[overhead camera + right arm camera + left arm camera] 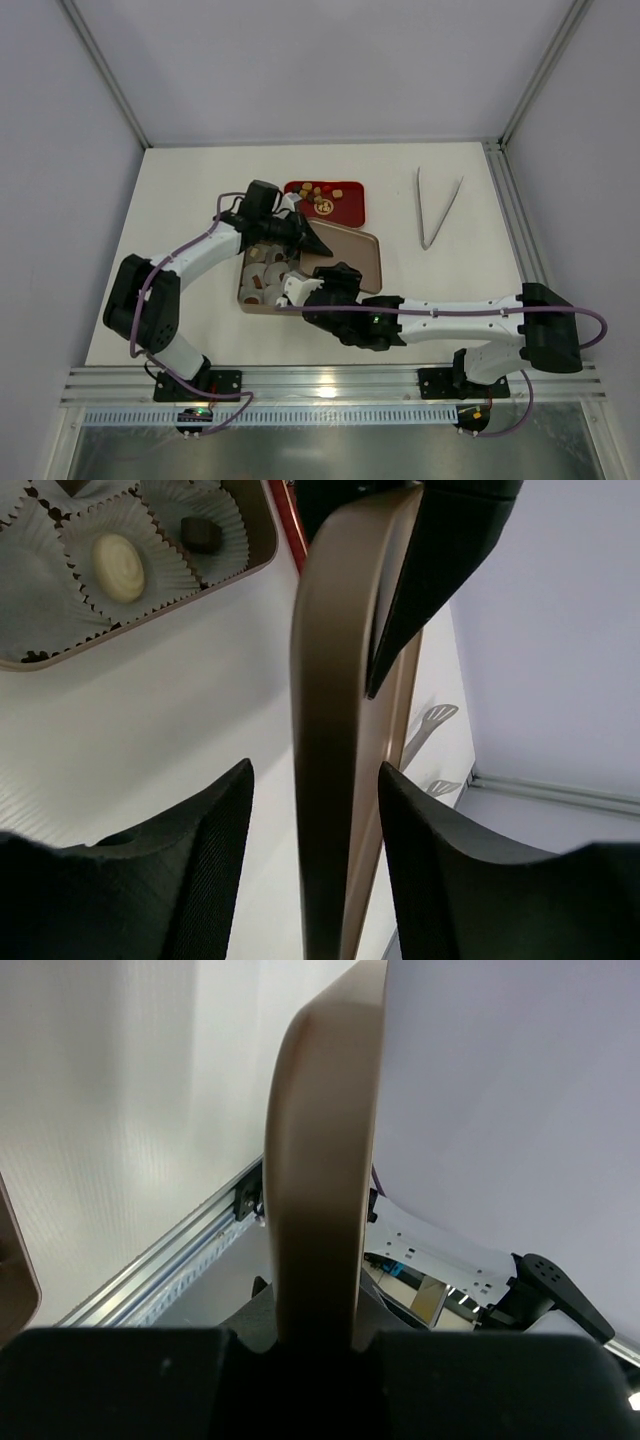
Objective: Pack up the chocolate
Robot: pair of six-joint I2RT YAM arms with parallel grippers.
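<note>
The left end effector [320, 1332] is pinched on the edge of a tan lid [350, 255], which is held just right of the tin [243, 285]. The right end effector [315, 780] is spread. One finger stands on each side of the lid's near edge, with gaps visible.

Chocolate is recorded in two places:
- In the tin, a cream piece [118, 567] and a dark piece [200, 532] sit in paper cups [60, 600].
- Further pieces [320, 197] lie on the red tray [350, 210], beyond the tin.

Tongs [421, 205] lie on the desk [180, 200] to the right.
</note>
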